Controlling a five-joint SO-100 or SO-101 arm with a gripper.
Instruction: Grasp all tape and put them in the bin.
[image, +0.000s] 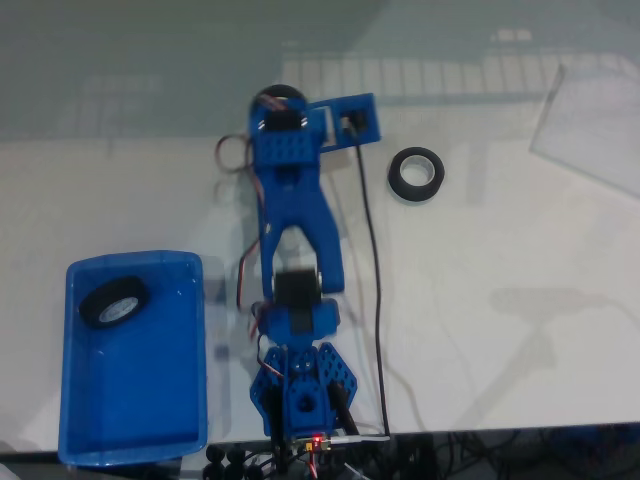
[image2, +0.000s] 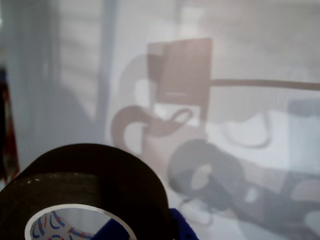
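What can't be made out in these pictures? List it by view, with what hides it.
- Fixed view: the tape roll at the arm's tip is mostly covered by the blue arm. How the jaws stand on it cannot be told.
- Wrist view: the same roll is cut off by the bottom edge, and its core print is too blurred to read.
- Wrist view: the blue fingertip is cut off by the bottom edge.

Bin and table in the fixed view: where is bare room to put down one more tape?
The bin is bare below its one tape. The table is open below the loose tape. It is crowded around the arm and cable.
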